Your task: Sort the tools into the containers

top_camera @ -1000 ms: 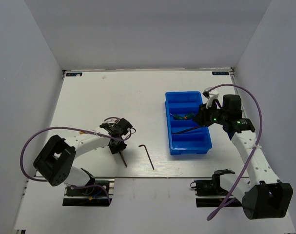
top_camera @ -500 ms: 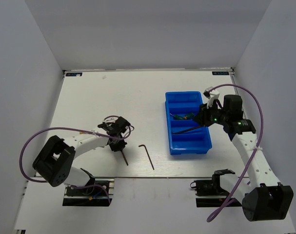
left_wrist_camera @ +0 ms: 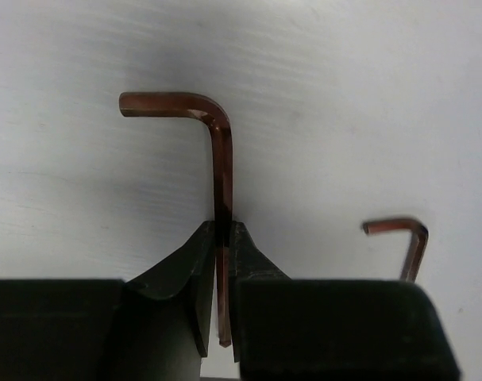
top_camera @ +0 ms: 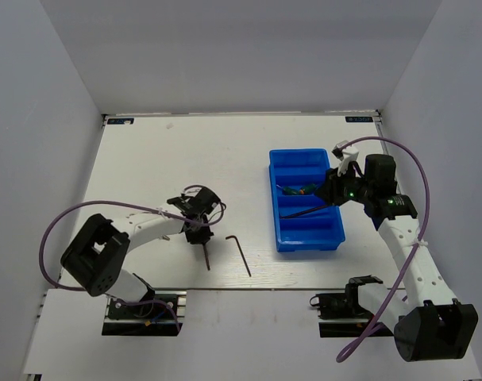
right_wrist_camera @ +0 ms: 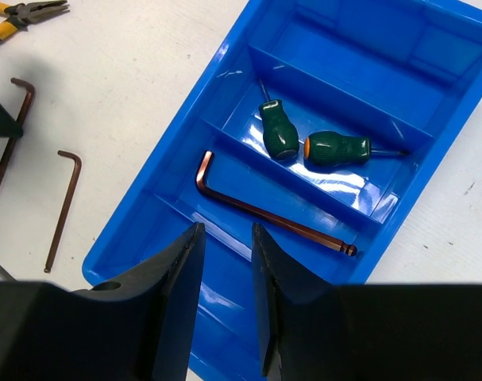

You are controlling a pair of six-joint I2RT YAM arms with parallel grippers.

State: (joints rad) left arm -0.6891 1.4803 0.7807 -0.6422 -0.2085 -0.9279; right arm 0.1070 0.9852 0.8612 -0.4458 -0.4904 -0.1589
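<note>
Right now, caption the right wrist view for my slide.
Open right gripper above a blue tray holding two screwdrivers and one hex key.

Lab: white-walled robot test table [top_camera: 185, 159]

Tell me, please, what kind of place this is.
Probably a lab robot cell: white table boxed in by plain walls, left arm and right arm bolted at its edge, blue tray.
</note>
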